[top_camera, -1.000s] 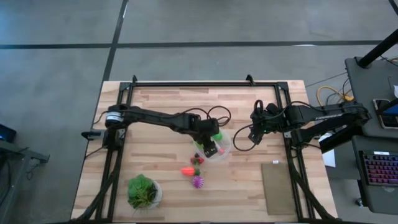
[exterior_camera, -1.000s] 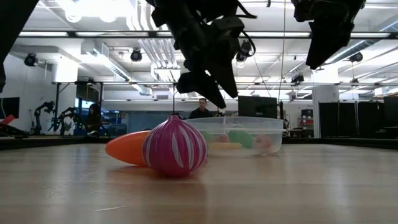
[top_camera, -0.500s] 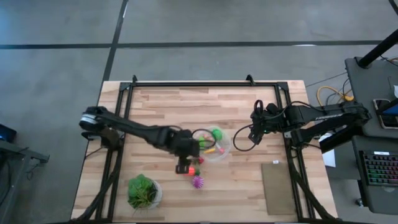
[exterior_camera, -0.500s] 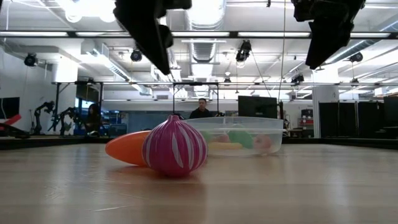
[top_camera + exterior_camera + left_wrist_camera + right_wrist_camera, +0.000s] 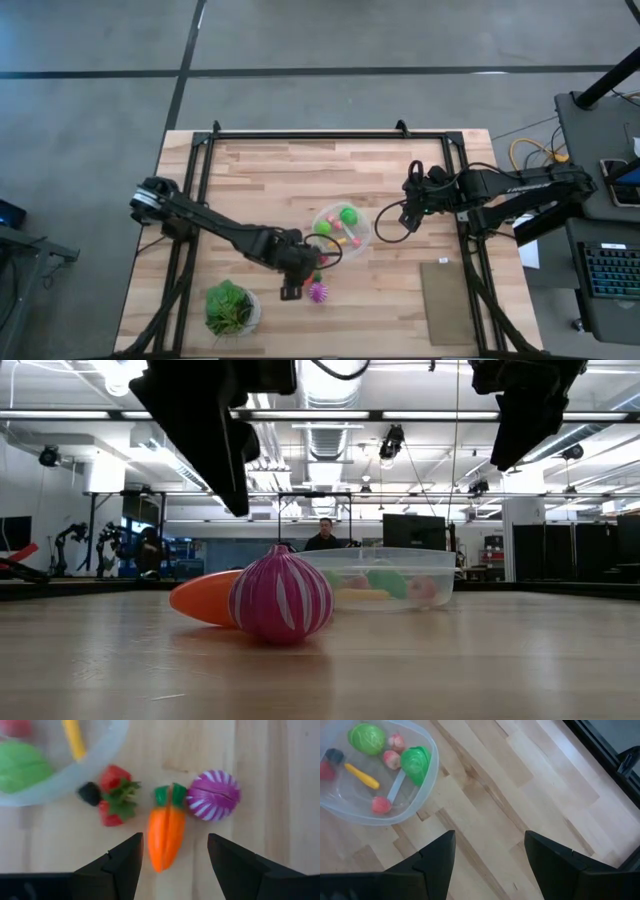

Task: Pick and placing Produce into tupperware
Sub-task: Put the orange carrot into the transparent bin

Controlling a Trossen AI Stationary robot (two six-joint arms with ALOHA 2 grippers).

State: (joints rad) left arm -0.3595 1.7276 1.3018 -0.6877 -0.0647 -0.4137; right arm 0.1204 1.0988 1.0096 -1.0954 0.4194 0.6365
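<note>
My left gripper (image 5: 175,838) is open and hangs above the orange carrot (image 5: 166,833), one finger on each side of it, touching nothing. The carrot lies flat on the table, its green top next to the striped purple ball (image 5: 213,795) (image 5: 280,598). Two red strawberry pieces (image 5: 114,795) lie just outside the clear tupperware (image 5: 422,780) (image 5: 342,228). Inside the tupperware are two green pieces (image 5: 366,738), a yellow piece (image 5: 362,775) and small red ones. My right gripper (image 5: 488,836) is open and waits above bare table to the right of the tupperware.
A leafy green plant in a white pot (image 5: 232,308) stands near the table's front left. A flat grey-brown mat (image 5: 447,300) lies at the front right. Black frame rails (image 5: 200,190) run along the left, right and far edges. People and equipment show in the room behind.
My left gripper has left the spot above the tupperware and travelled toward the table's near edge and a little left, ending over the carrot beside the purple ball. The produce and the tupperware have stayed where they were.
</note>
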